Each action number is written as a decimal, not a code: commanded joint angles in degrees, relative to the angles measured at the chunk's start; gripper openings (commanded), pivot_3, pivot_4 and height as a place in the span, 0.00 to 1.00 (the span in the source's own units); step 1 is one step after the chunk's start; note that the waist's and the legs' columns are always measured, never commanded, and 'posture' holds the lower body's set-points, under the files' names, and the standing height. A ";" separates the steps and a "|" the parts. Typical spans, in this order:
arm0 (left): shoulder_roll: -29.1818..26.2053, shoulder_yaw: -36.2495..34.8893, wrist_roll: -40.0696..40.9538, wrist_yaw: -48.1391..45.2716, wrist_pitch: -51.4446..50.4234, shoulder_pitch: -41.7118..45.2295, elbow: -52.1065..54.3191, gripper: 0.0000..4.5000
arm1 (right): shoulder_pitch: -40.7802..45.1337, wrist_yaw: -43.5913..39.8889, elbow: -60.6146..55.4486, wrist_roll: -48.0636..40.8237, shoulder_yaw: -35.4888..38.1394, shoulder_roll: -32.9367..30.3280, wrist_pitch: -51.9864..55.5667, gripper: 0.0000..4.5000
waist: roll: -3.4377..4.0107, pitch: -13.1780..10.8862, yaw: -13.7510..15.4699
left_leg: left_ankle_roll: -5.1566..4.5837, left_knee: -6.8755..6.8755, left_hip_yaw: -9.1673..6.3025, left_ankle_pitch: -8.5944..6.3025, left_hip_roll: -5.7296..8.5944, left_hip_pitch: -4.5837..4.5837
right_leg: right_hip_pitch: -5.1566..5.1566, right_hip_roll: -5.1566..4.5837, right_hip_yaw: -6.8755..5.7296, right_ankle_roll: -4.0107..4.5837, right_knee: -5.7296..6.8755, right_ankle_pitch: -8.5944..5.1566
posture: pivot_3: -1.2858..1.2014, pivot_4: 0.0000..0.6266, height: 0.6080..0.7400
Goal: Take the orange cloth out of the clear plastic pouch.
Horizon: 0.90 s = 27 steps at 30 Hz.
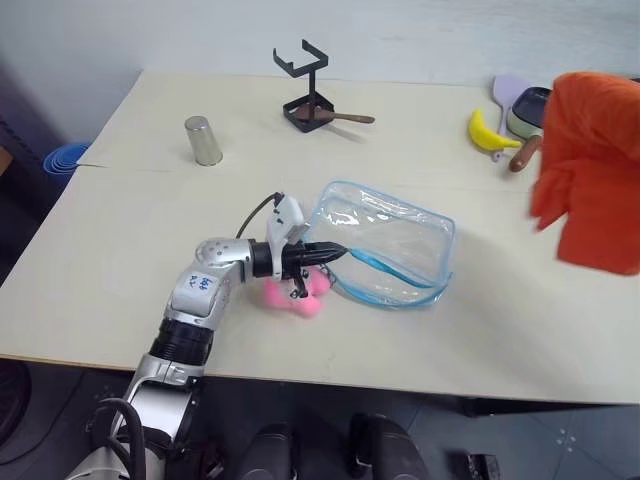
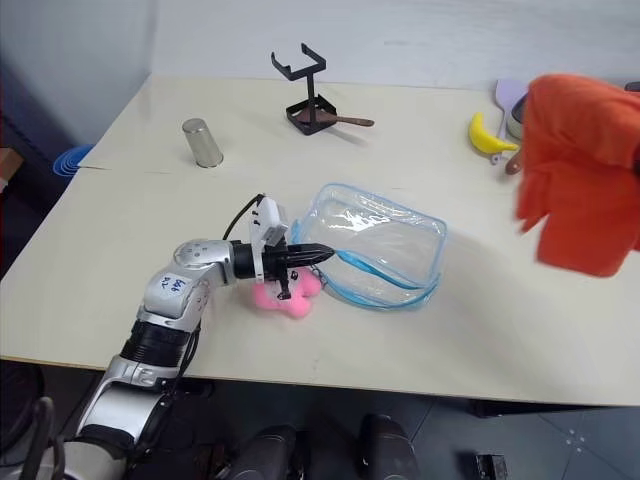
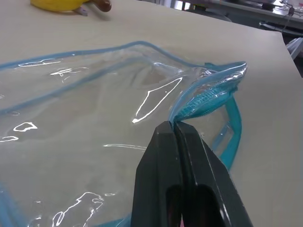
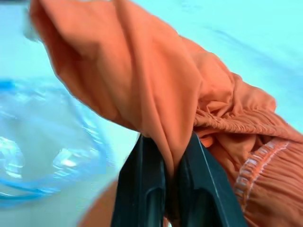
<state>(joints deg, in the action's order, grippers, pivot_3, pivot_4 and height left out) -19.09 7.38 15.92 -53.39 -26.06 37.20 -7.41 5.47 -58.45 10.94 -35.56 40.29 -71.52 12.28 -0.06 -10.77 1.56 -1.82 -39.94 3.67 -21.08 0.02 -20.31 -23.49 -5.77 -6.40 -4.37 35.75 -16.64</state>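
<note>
Both grippers closed | right gripper (image 4: 165,156) holds orange cloth (image 1: 592,170) high at far right, well apart from clear plastic pouch (image 1: 385,240) | left gripper (image 1: 335,252) pinches pouch's near-left zipper edge

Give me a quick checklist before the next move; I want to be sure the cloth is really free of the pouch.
1. Orange cloth out of the clear pouch: ok, it hangs in the air off to the right.
2. Right gripper jaws shut on the cloth: ok.
3. Left gripper pinching the pouch's blue edge: ok.
4. Pouch empty: ok, nothing shows inside.
5. Pink plush toy away from the pouch: not ok, it lies beneath the left gripper.
6. Free spot to set the cloth down: ok, the table right of the pouch is clear.
</note>
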 commanded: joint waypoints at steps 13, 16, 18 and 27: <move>-1.78 -0.98 4.71 -2.28 -0.62 -4.43 11.94 0.24 | -8.21 -4.59 15.53 17.46 -16.04 13.82 -36.64 0.41 | 0.78 -0.10 -0.23 | 0.06 -0.03 0.08 0.05 -0.03 0.13 | 0.03 0.03 0.10 -0.03 0.05 0.01 | 0.52 0.24 1.00; -4.96 -4.78 8.41 -4.45 -0.49 -6.99 16.22 0.44 | -14.34 -7.89 8.27 12.10 -10.99 13.17 -30.78 0.63 | 0.79 -0.10 -0.29 | 0.10 -0.02 0.06 0.03 -0.12 0.15 | 0.04 0.10 0.12 -0.02 0.06 0.01 | 0.52 0.24 1.00; -8.81 -8.59 11.39 -7.26 -0.01 -9.95 18.82 0.57 | -19.57 -9.61 2.25 9.27 -6.37 13.31 -27.84 0.77 | 0.82 -0.08 -0.31 | 0.12 -0.01 0.06 0.02 -0.13 0.16 | 0.03 0.09 0.14 0.00 -0.07 0.00 | 0.52 0.24 1.00; -24.38 -24.05 6.98 -13.48 17.04 -33.38 17.24 0.58 | -22.91 -10.56 -16.65 4.80 -6.27 17.82 -20.53 0.99 | 0.70 -0.11 -0.93 | 0.24 0.09 0.07 -0.10 -0.26 0.54 | 0.28 0.11 0.25 0.10 -0.16 -0.05 | 0.52 0.24 1.00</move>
<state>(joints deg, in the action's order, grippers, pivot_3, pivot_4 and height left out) -42.81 -13.08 23.95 -66.34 -13.03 6.31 11.15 -18.25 -69.39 -1.61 -30.32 37.63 -55.51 -7.85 0.64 -10.88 0.63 -1.58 -39.77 3.75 -21.20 -0.25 -19.66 -23.15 -5.65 -6.13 -4.25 35.58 -16.71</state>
